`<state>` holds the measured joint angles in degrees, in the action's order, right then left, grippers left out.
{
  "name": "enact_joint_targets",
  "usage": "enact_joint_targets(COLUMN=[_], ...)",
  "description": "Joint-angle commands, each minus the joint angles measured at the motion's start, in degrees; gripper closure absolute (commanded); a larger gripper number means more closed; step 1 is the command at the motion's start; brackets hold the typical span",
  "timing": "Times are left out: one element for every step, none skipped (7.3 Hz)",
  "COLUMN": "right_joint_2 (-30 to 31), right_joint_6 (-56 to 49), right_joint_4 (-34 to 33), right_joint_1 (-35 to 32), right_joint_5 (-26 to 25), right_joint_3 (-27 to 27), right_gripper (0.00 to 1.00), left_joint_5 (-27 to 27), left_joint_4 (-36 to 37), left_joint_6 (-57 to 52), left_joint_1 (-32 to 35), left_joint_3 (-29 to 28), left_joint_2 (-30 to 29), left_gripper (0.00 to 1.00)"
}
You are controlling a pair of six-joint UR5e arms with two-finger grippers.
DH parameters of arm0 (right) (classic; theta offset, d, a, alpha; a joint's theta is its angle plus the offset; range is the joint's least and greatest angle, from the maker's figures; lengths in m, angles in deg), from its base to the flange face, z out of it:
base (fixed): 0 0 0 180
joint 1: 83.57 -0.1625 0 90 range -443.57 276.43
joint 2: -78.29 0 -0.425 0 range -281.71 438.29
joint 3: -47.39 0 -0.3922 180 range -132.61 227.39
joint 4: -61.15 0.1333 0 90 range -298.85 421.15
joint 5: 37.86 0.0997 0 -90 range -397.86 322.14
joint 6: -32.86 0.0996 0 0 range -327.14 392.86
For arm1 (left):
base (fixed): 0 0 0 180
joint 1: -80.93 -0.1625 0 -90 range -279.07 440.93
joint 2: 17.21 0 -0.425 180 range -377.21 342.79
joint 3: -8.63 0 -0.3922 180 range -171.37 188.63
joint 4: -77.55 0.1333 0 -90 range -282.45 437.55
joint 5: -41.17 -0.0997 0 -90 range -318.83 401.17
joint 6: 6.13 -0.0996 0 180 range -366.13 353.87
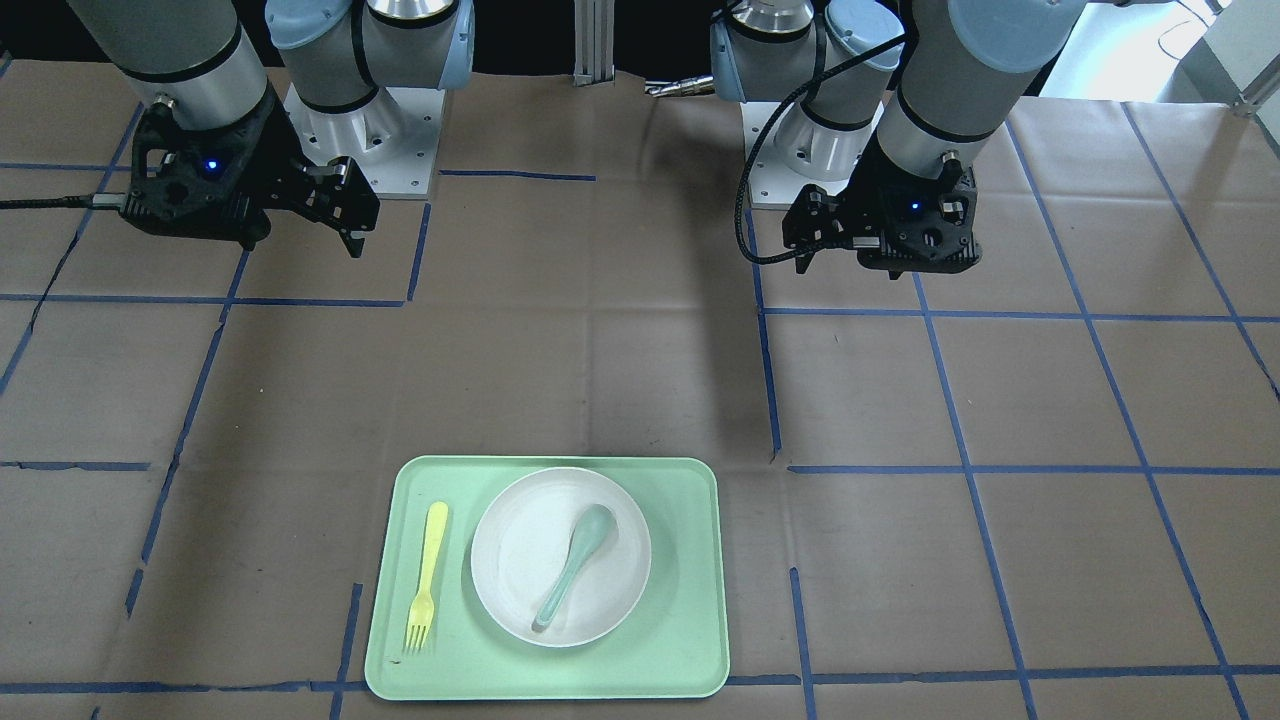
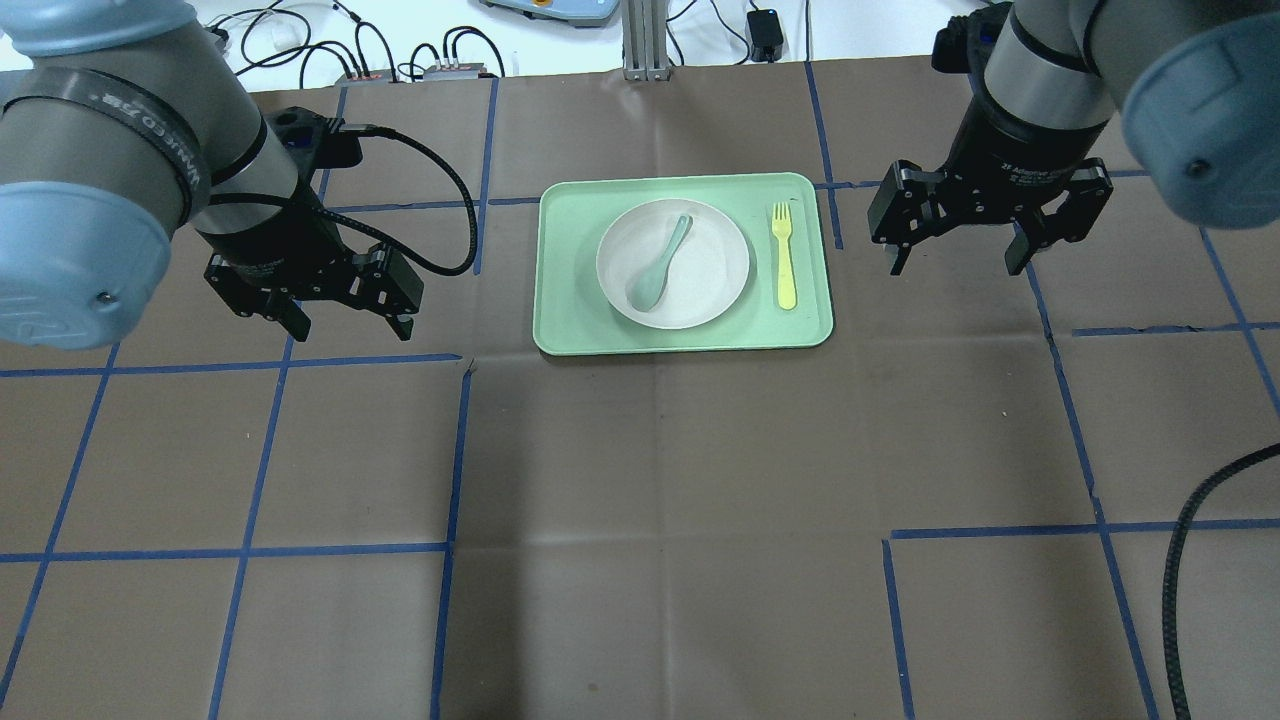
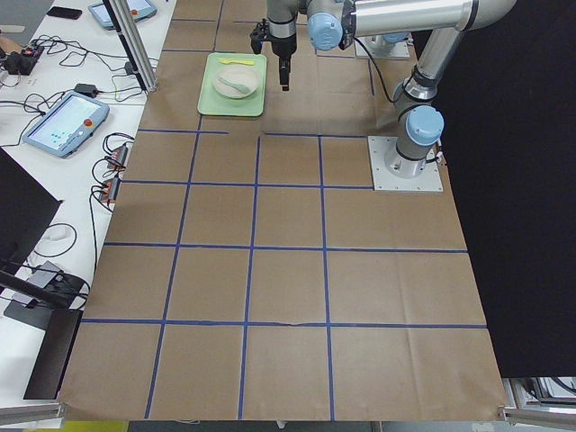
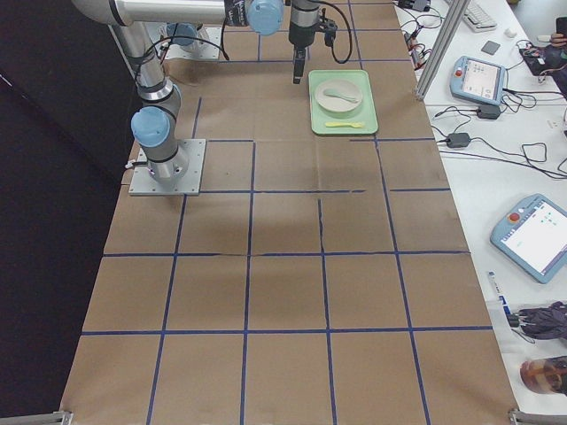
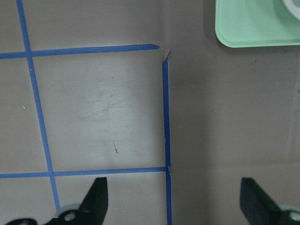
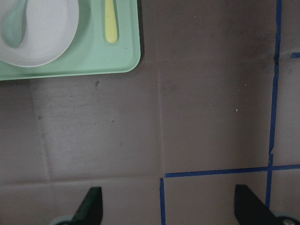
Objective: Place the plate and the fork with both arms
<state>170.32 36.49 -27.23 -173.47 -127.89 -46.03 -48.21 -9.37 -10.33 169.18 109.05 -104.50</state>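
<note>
The slim pale-yellow plastic fork (image 2: pixel 784 256) lay tines toward the brown table's (image 2: pixel 640 480) far edge, nearer the black right gripper (image 2: pixel 953 265) than the left gripper (image 2: pixel 350 326), both spread wide and empty.

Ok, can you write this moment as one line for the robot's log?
left gripper: open, empty | right gripper: open, empty | fork, plate: on tray | spoon: on plate

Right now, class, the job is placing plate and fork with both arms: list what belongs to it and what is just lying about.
Belongs: plate, fork, left gripper, right gripper (both open).
Lying about: spoon, resting in the plate; tray, under plate and fork.
</note>
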Motion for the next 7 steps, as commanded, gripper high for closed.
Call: enact_joint_targets(right_joint_2=[-0.4, -0.8, -1.0, -1.1, -1.1, -1.1, -1.1], right_joint_6=[1.2, 1.2, 0.7, 0.7, 0.7, 0.7, 0.6], right_joint_4=[-0.1, -0.2, -0.3, -0.6, -0.6, -0.6, -0.6], right_joint_1=[-0.1, -0.1, 0.1, 0.1, 0.1, 0.1, 0.1], right_joint_5=[-0.3, -0.3, -0.3, -0.3, -0.3, -0.4, -0.5], right_joint_3=[0.2, 0.3, 0.3, 0.3, 0.3, 0.3, 0.3], right_gripper=[0.00, 0.00, 0.00, 0.00, 0.00, 0.00, 0.00], left_joint_5=[0.0, 0.0, 0.0, 0.1, 0.1, 0.1, 0.1], left_joint_4=[0.0, 0.0, 0.0, 0.0, 0.0, 0.0, 0.0], left_joint_6=[0.1, 0.1, 0.1, 0.2, 0.2, 0.2, 0.2], left_joint_1=[0.0, 0.0, 0.0, 0.0, 0.0, 0.0, 0.0], left_joint_3=[0.0, 0.0, 0.0, 0.0, 0.0, 0.0, 0.0], left_joint_2=[-0.1, -0.1, -0.1, -0.2, -0.2, -0.2, -0.1], left_gripper=[0.00, 0.00, 0.00, 0.00, 0.00, 0.00, 0.00])
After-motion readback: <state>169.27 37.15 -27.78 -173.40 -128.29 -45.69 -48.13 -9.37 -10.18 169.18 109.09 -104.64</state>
